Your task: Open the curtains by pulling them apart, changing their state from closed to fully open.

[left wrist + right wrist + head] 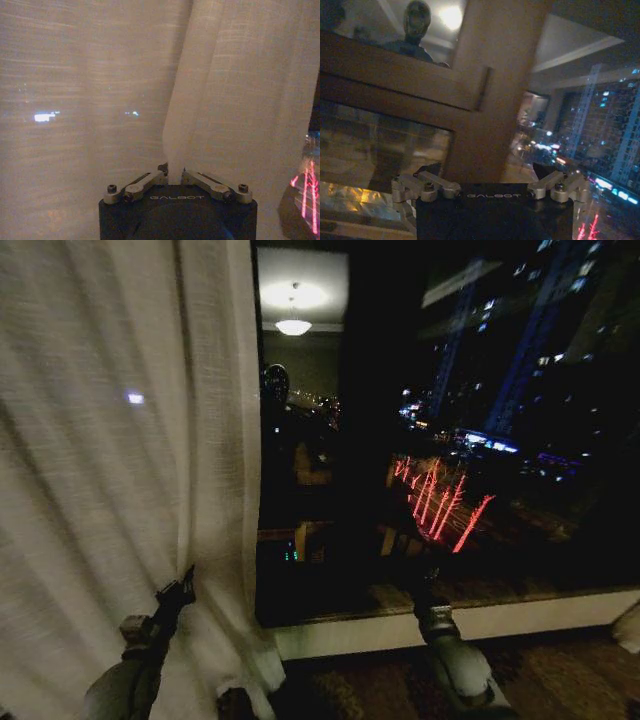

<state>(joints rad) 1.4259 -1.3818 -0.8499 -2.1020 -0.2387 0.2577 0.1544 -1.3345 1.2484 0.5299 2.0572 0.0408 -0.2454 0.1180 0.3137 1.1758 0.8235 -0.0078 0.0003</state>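
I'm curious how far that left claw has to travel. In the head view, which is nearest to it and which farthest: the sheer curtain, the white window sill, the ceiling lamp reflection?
1. Sheer curtain: pinched in the left gripper jaws.
2. White window sill: low, toward the right.
3. Ceiling lamp reflection: high up in the glass.

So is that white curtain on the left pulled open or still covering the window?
Partly open: the curtain is bunched leftward, baring dark window glass. The left tool pinches a fold.

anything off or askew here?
Nothing damaged. The sheer curtain is bunched toward the left, a fold pinched in the left gripper. The right gripper is open, holding nothing, facing the bare window.
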